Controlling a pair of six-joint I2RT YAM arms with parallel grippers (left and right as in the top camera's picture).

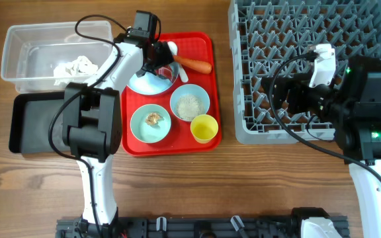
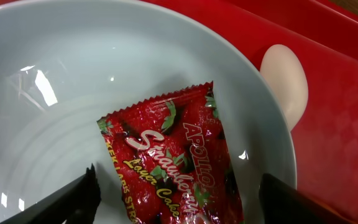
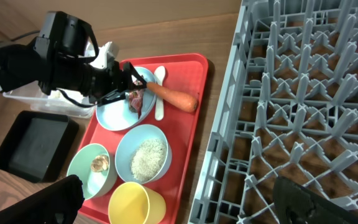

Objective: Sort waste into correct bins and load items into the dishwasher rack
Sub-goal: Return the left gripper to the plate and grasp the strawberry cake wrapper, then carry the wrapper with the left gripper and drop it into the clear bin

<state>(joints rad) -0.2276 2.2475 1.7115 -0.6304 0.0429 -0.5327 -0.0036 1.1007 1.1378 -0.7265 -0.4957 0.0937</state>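
**A:** Wood-grain table [image 1: 243, 178], red tray [image 1: 204, 46] mid-frame. Where's the wrapper?

**B:** My left wrist view has the strawberry-cake wrapper [image 2: 173, 162] flat on the smooth pale blue plate [image 2: 55, 74], at the tray's 11 o'clock. It's glossy and crinkled with a saw-toothed seam, long axis roughly 12 to 6.

**A:** Pincers?

**B:** My left gripper [image 2: 178, 202] is spread wide, fingers clear of the wrapper's edges. The right gripper [image 3: 185, 202] gapes above the grey pegged rack [image 3: 291, 93].
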